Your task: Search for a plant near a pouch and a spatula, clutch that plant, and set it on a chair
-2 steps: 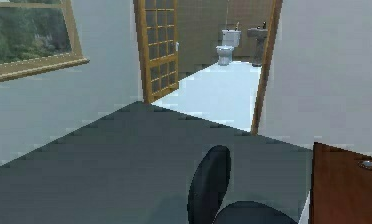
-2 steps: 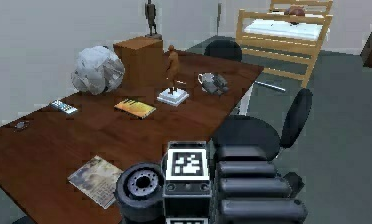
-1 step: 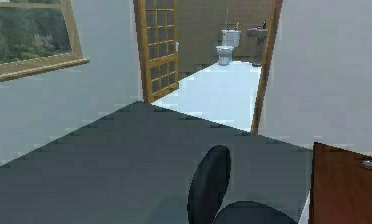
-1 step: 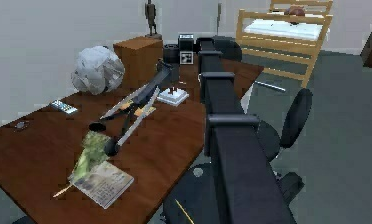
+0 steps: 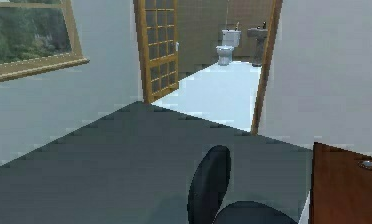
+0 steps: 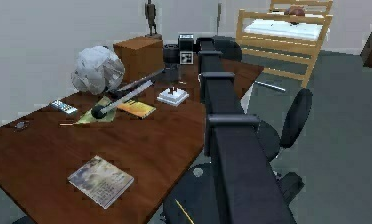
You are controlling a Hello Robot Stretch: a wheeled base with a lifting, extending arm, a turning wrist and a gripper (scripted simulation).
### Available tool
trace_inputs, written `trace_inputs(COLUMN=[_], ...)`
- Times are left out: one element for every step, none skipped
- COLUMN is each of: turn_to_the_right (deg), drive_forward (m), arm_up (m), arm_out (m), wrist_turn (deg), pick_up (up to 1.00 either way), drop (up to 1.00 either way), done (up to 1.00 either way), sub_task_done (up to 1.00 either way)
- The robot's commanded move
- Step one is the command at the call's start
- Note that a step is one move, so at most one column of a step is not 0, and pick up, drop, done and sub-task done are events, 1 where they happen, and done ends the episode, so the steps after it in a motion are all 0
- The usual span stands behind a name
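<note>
In the arm side view a brown wooden worktop (image 6: 54, 150) spreads from 9 o'clock to the middle. The dark arm (image 6: 229, 140) rises from 6 o'clock along its edge toward 12. A pale wooden bed (image 6: 279, 35) stands at 1 o'clock on the grey floor. A dark swivel chair (image 6: 295, 115) sits at 3 o'clock, just beside the arm.

In the forward view a black office chair (image 5: 216, 180) stands at 6 o'clock, with a corner of the worktop at 4 o'clock. A glazed wooden door (image 5: 159, 50) at 12 o'clock stands open onto a pale-floored room with a white toilet (image 5: 228, 45). A wood-framed window (image 5: 34, 35) is at 10 o'clock.

On the worktop a wooden box (image 6: 139, 55) stands at 11 o'clock with a small dark statue (image 6: 151, 15) on top. A pale crumpled bundle (image 6: 98, 68) lies near the box, on its 9 o'clock side. A magazine (image 6: 99, 180) lies flat at 8 o'clock. Near the middle a long dark tool (image 6: 134, 88) lies slanted, with an orange book (image 6: 137, 108) just beside it. A yellow-green thing (image 6: 98, 113) lies at the tool's 8 o'clock end; whether it is the plant cannot be told.

The end effector (image 6: 170, 60) sits at the arm's far end, toward 12 o'clock. A small white-based object (image 6: 174, 97) stands on the worktop at its 6 o'clock side. With such things at and behind it, whether the end effector holds anything cannot be told.
</note>
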Motion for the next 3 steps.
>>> trace_inputs(turn_to_the_right=[0.0, 0.0, 0.0], drive_forward=[0.00, 0.00, 0.00], arm_up=[0.00, 0.00, 0.00], arm_out=[0.00, 0.00, 0.00], wrist_turn=[45.0, 45.0, 30.0], pick_up=[0.00, 0.00, 0.00], drop=[0.00, 0.00, 0.00], done=[0.00, 0.00, 0.00], sub_task_done=[0.00, 0.00, 0.00])
